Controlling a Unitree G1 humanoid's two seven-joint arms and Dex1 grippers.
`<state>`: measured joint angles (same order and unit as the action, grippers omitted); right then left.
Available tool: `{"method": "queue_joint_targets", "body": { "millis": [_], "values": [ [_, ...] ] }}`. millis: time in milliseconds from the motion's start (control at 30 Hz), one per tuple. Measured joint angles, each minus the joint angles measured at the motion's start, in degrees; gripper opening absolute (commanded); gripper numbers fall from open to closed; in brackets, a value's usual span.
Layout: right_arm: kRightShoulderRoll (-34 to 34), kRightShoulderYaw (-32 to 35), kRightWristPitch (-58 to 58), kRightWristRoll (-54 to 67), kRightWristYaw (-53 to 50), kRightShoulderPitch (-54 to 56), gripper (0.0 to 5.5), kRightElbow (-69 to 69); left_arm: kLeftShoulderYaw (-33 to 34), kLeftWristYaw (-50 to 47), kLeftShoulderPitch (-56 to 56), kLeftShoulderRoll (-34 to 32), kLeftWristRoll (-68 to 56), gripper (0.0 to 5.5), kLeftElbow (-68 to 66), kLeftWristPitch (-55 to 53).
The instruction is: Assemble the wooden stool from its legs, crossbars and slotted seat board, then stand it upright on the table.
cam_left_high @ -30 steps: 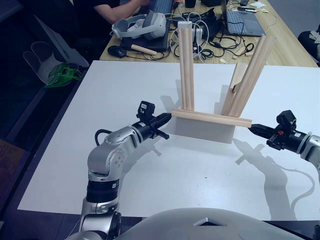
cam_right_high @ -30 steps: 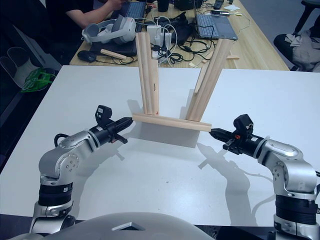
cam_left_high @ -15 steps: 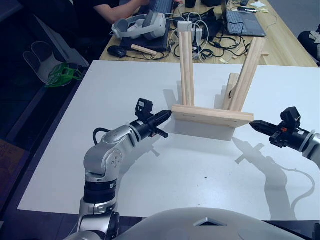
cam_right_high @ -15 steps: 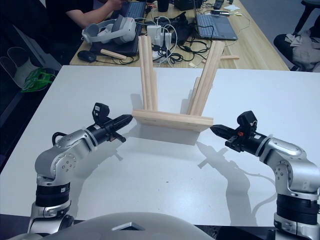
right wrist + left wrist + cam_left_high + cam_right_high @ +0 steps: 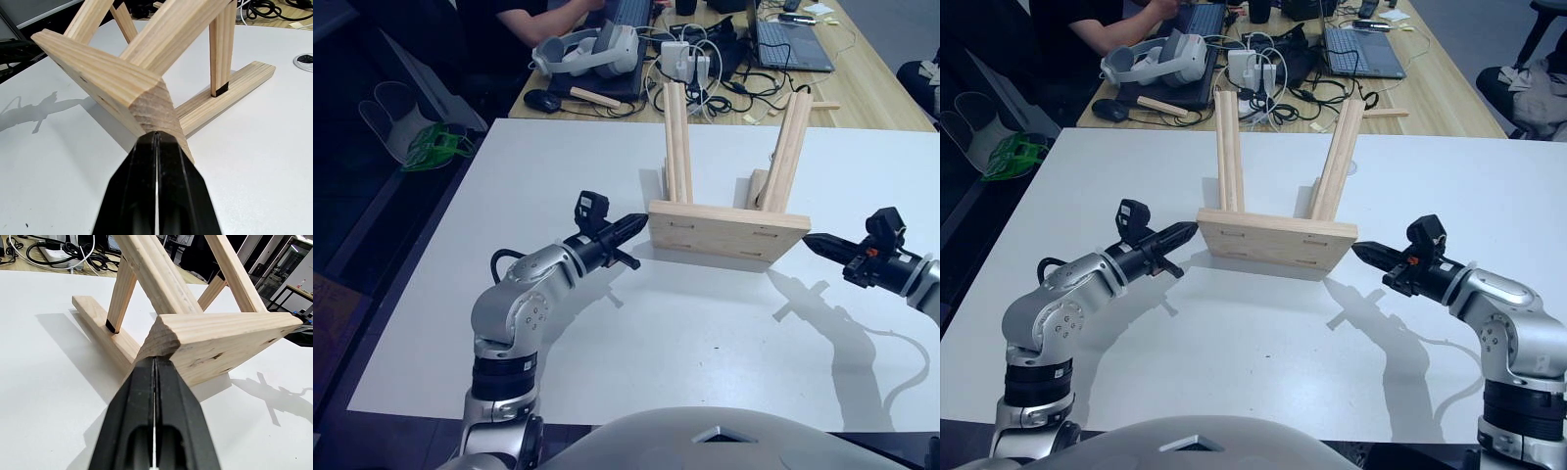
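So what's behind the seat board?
Wooden legs rise behind the seat board, and a crossbar rests on the table. In the eye views the board covers their lower ends.

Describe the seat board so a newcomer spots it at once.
On the white table, look midway between the left tool and the right tool. The seat board is the flat wooden slab there, tilted on edge with small slots showing, unlike the slim legs rising behind it.

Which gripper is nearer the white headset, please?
Left. The left gripper is at the end of the seat board nearer the headset; the right gripper is at its opposite end.
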<state>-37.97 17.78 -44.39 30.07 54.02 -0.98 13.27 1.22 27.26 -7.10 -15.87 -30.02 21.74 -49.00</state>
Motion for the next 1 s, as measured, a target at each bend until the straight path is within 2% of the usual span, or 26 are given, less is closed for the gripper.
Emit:
{"method": "queue_joint_targets", "body": {
  "millis": [133,400,567,800,1000],
  "values": [
    [0.0,0.1,0.0,0.0,0.0,0.0,0.0,0.0,0.0,0.6,0.0,-1.0,-0.5,0.03,0.0,0.1],
    [-2.4,3.7,2.9,3.1,4.1,1.4,0.0,-5.4,0.7,12.1,0.7,-8.3,-5.5,0.03,-0.2,0.1],
    [-3.5,3.5,6.0,3.0,4.8,2.4,0.0,-8.8,1.1,11.7,-0.6,-9.1,-5.2,0.03,-2.9,1.0],
    [-5.2,-6.1,15.5,-9.0,1.4,3.1,0.0,-14.1,-2.0,-0.2,-1.6,-7.8,3.3,0.03,-7.2,0.6],
    [-0.8,-17.0,23.4,-20.4,-5.4,9.0,0.0,-23.4,-13.8,-5.3,-0.1,-6.3,12.3,0.03,-9.0,-0.9]
  ]
}}
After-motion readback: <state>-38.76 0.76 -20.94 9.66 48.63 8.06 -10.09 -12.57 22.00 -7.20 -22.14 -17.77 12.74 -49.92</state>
